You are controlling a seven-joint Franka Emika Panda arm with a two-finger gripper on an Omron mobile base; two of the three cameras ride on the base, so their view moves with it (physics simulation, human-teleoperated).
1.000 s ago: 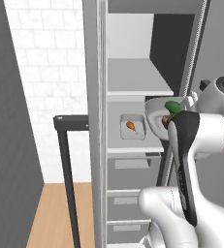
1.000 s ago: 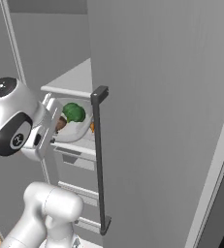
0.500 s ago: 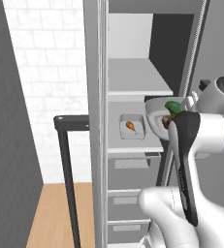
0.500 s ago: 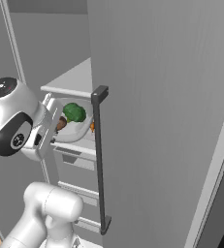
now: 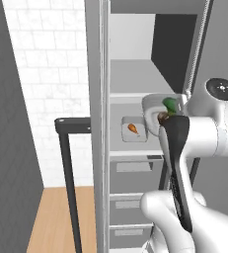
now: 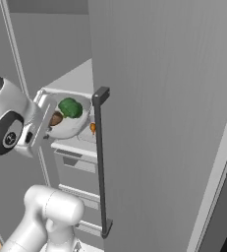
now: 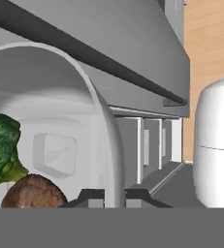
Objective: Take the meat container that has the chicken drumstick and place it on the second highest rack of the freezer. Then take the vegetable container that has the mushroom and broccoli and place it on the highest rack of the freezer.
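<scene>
In the left base view, the freezer (image 5: 135,89) stands open, and the meat tray (image 5: 134,129) with the drumstick (image 5: 133,128) lies flat on a shelf inside it. Just to the right of the tray, the arm holds the veggie tub (image 5: 155,111) up in front of that same shelf, with the broccoli (image 5: 170,104) and mushroom (image 5: 162,117) in it. In the right base view, the tub (image 6: 68,123) sits left of the freezer's dark handle (image 6: 101,162), with the broccoli (image 6: 70,108) above the mushroom (image 6: 55,118). A bit of drumstick (image 6: 93,128) peeks out beside the handle. In the hand view, the gripper (image 7: 114,196) is pinched tight on the tub's rim (image 7: 101,126), and the broccoli (image 7: 1,145) and mushroom (image 7: 33,193) lie inside the tub.
</scene>
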